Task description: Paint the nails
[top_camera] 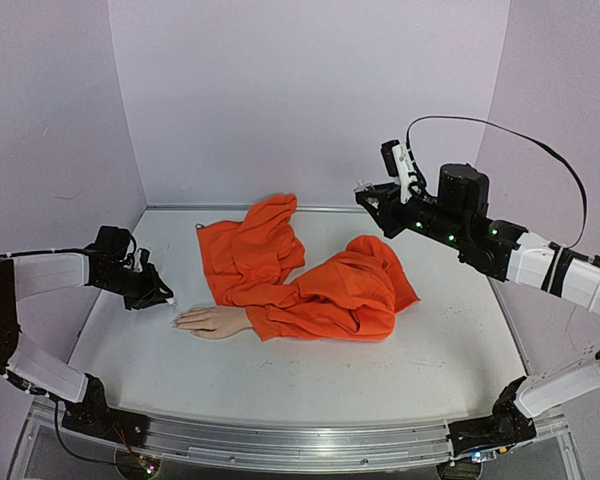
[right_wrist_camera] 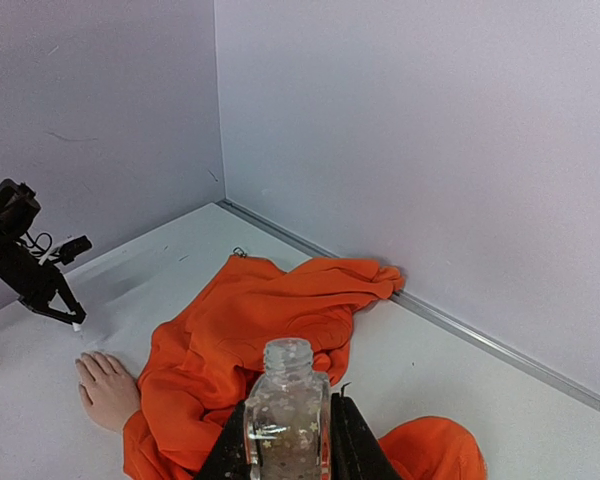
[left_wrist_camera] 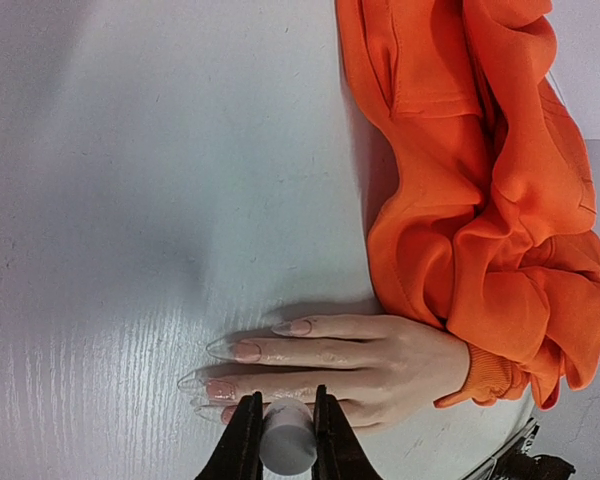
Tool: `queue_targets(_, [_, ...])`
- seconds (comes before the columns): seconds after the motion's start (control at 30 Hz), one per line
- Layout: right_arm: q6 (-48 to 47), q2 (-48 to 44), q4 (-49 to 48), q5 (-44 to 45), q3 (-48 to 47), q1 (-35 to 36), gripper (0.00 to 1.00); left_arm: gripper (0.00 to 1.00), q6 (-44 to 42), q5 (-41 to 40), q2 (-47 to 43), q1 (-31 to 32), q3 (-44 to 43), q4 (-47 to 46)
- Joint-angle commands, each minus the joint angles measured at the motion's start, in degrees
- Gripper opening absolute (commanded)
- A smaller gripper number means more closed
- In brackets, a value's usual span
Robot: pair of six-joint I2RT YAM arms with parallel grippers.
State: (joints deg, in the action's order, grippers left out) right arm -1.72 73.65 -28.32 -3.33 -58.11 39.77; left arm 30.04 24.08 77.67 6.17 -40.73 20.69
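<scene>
While the left gripper is clamped tight on a white cap just beside the nails, the mannequin hand lies flat on the table, orange sleeve bunched behind. The right gripper, raised well apart, is closed on the uncapped glass bottle.

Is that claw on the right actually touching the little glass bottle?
Touching. In the right wrist view the right gripper clamps the glass bottle, its fingers pressed against both sides with no gap.
</scene>
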Motion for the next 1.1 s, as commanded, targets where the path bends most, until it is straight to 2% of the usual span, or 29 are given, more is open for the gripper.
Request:
queue_targets(0.0, [0.40, 0.34, -2.83, 0.54, -3.40, -0.31, 0.00, 0.00, -0.86, 0.27, 0.51, -0.37, 0.70, -3.08])
queue_targets(1.07, [0.22, 0.92, -1.56, 0.32, -4.55, -0.31, 0.00, 0.00, -1.82, 2.36, 4.42, -2.05, 3.73, -11.78])
